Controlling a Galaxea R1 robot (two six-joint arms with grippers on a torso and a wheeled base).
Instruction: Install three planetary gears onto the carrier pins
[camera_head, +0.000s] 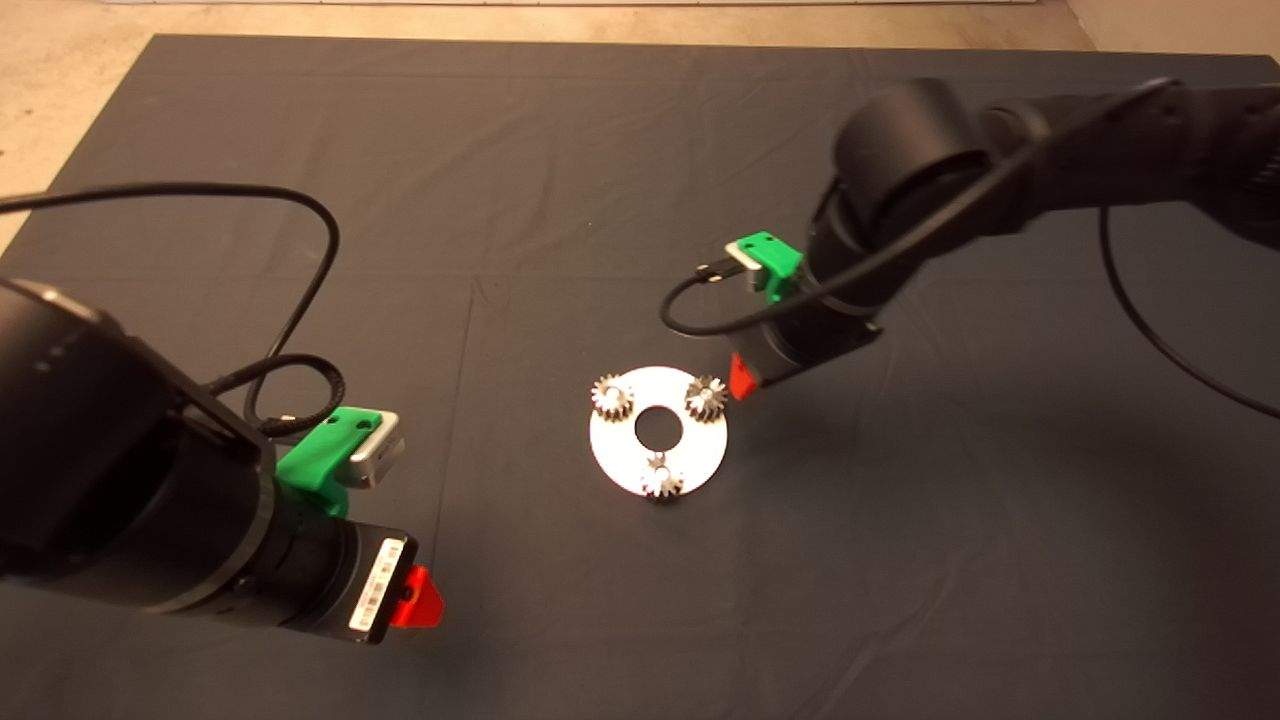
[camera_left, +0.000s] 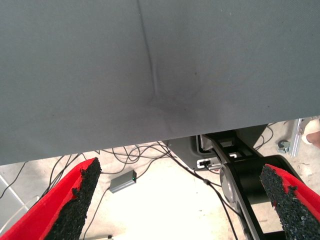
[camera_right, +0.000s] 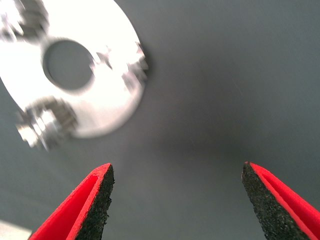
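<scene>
A flat white disc (camera_head: 700, 446) lies mid-mat. Three small steel planetary gears sit on it in a triangle: one at the far left (camera_head: 612, 397), one at the far right (camera_head: 706, 398), one at the near edge (camera_head: 662, 477). The carrier pins are hidden inside the gears. My right gripper (camera_head: 741, 379) hovers just right of the disc, beside the far right gear. In the right wrist view it (camera_right: 177, 200) stands open and empty over bare mat, with the disc (camera_right: 107, 107) and a gear (camera_right: 125, 65) ahead of it. My left gripper (camera_head: 418, 598) waits open at the lower left.
The dark mat (camera_head: 560, 200) covers the table, with creases running across it. In the left wrist view, the open gripper (camera_left: 182, 200) looks past the mat's edge (camera_left: 125, 142) to the floor, with cables and a small grey box (camera_left: 123, 181).
</scene>
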